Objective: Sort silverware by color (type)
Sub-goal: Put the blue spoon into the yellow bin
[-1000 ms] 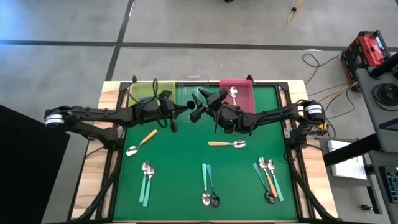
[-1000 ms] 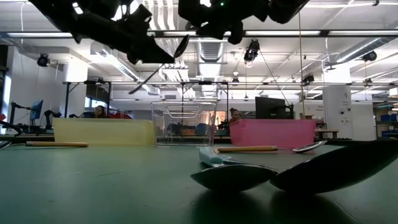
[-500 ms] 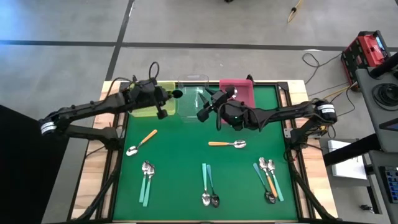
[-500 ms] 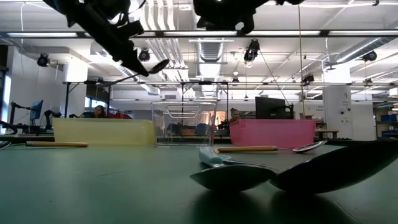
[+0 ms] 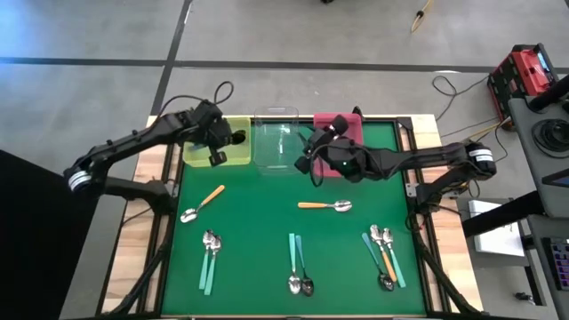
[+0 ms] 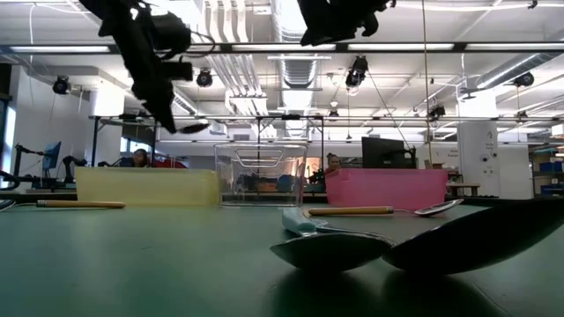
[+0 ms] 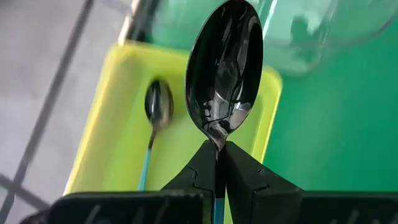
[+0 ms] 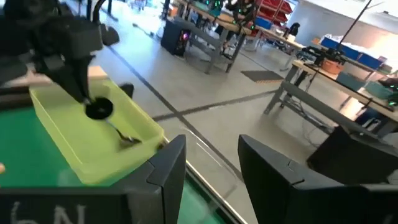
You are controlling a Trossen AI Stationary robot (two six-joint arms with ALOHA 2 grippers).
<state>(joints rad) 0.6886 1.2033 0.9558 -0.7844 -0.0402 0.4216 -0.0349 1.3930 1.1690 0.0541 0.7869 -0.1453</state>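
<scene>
My left gripper hovers over the yellow-green bin, shut on a spoon with a dark bowl and a teal handle. Another teal spoon lies inside that bin. My right gripper is open and touches nothing, above the gap between the clear bin and the pink bin. Orange spoons and teal spoons lie flat on the green mat. My left gripper pinches the dark-bowled spoon between its two fingers at the neck, just below the bowl. The teal handle runs back between the fingers. The bowl sticks out past the fingertips. The spoon is lifted clear above the yellow-green bin.
A mixed group of teal and orange spoons lies near the mat's right near corner. The three bins stand in a row along the far edge. Bare mat lies between the spoons. Workbenches and people show in the room behind.
My left gripper has carried the dark-bowled spoon from beside the clear bin toward the table's left and far edge, ending over the yellow-green bin. My right gripper has drawn away from it toward the right, nearer the pink bin.
</scene>
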